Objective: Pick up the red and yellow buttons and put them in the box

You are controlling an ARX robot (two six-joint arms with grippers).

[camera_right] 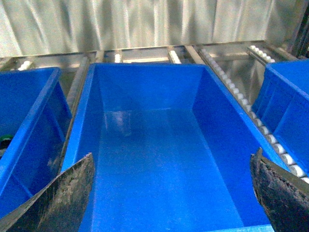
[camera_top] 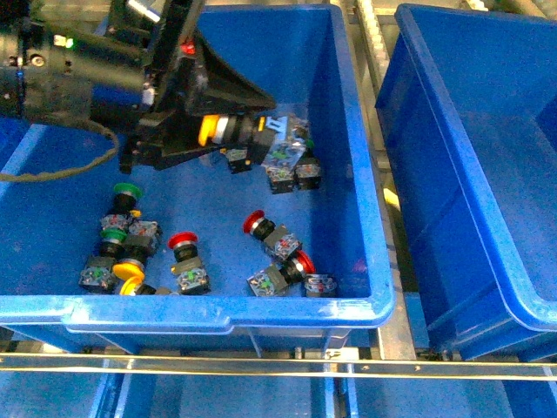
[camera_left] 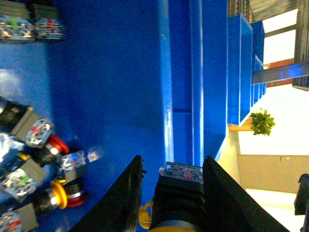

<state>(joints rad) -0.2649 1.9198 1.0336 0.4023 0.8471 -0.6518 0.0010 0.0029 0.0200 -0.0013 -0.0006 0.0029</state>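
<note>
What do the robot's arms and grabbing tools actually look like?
The left arm is chunky and black, with a small green light and a pale cable looping below it. The left tool ends in black wedge-shaped fingers. The right tool has dark, tapering, rough-surfaced fingers; the right arm itself is not shown.

Left arm (camera_top: 61, 74): enters the front view from 10 o'clock and reaches towards 3 o'clock; black housing roughly level; a small green lamp (camera_top: 63, 41) is lit on it; a cable (camera_top: 52, 170) hangs slack beneath it, towards 8 o'clock.

Left gripper (camera_top: 228, 129): jaws closed on a yellow button (camera_top: 209, 129), cap nearest the wrist; in the left wrist view both black fingers (camera_left: 126, 195) press the sides of the switch body; grip appears square.

Right gripper (camera_right: 173, 154): seen in its own wrist view only; wrist pitched downward; fingers (camera_right: 63, 203) spread wide, nothing between them; inner faces look rough and scuffed.
</note>
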